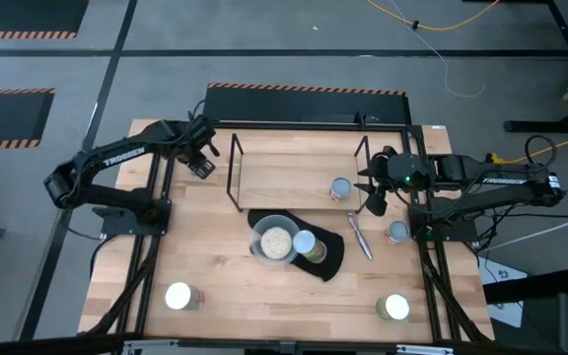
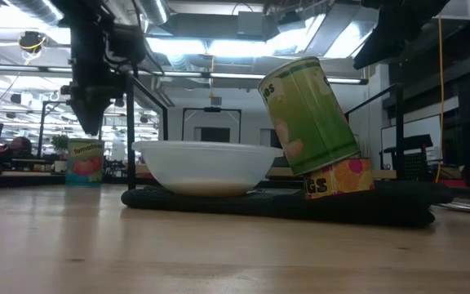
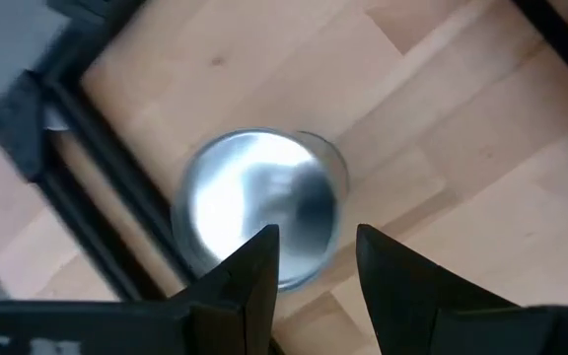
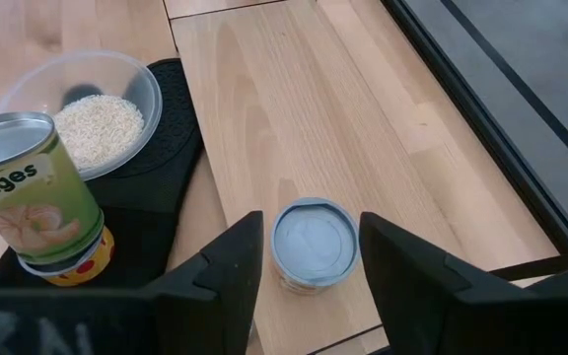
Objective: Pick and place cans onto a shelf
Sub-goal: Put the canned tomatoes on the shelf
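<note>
Left gripper (image 1: 203,163) hangs upper left of the high view, fingers partly open over a silver can (image 3: 259,207) by the shelf (image 1: 233,163) edge, nothing held. Right gripper (image 1: 376,202) at right, parted and empty, above a blue-topped can (image 4: 313,242). Green can (image 2: 308,114) leans tilted on the mat (image 2: 382,204).

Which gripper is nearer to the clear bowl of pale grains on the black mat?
The right gripper. It hangs open beyond the bowl, toward the table's right side; the left gripper is farther off, open, near the back left by the shelf.
</note>
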Controlling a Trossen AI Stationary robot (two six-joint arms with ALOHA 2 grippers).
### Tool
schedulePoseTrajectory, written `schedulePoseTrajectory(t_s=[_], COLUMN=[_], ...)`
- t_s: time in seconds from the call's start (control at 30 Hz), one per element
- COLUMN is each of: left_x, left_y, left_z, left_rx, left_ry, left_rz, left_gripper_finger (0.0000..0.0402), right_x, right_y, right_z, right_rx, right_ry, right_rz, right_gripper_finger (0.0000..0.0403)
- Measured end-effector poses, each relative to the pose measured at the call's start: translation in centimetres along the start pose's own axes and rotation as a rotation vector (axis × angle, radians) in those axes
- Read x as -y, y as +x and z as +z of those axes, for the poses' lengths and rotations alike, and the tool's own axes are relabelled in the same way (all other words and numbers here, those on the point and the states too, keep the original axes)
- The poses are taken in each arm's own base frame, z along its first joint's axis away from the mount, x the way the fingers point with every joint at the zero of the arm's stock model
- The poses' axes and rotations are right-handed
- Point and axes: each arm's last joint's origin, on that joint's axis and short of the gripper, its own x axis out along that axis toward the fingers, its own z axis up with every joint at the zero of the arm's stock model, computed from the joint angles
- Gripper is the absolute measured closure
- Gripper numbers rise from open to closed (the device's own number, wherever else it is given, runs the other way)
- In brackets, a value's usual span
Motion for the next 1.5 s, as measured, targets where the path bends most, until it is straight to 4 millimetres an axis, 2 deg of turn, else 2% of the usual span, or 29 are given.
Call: schedulePoseTrajectory(t_s=[0.27, 0.57, 1.03, 1.27, 1.5], left_x=[0.6, 0.8, 0.7, 0.5, 0.1], left_y=[1.7, 2.5, 2.6, 2.3, 1.0], left_z=[0.9, 1.2, 1.2, 1.0, 0.5], left_rx=[-0.05, -0.084, -0.081, -0.06, -0.007], left_ry=[0.028, 0.039, 0.04, 0.034, 0.019], left_rz=[-0.012, 0.025, 0.056, 0.092, 0.096], left_gripper_finger=[0.0272, 0.0278, 0.0394, 0.0399, 0.04], right_x=[0.0, 0.0, 0.0, 0.0, 0.0], right_y=[0.0, 0.0, 0.0, 0.0, 0.0], right_z=[0.0, 0.0, 0.0, 0.0, 0.0], right_rx=[0.0, -0.001, -0.001, -0.001, -0.001], right_ry=[0.0, 0.0, 0.0, -0.001, 0.0], right_rz=[0.0, 0.0, 0.0, 0.0, 0.0], right_gripper_finger=[0.0229, 0.0229, 0.0229, 0.0229, 0.0229])
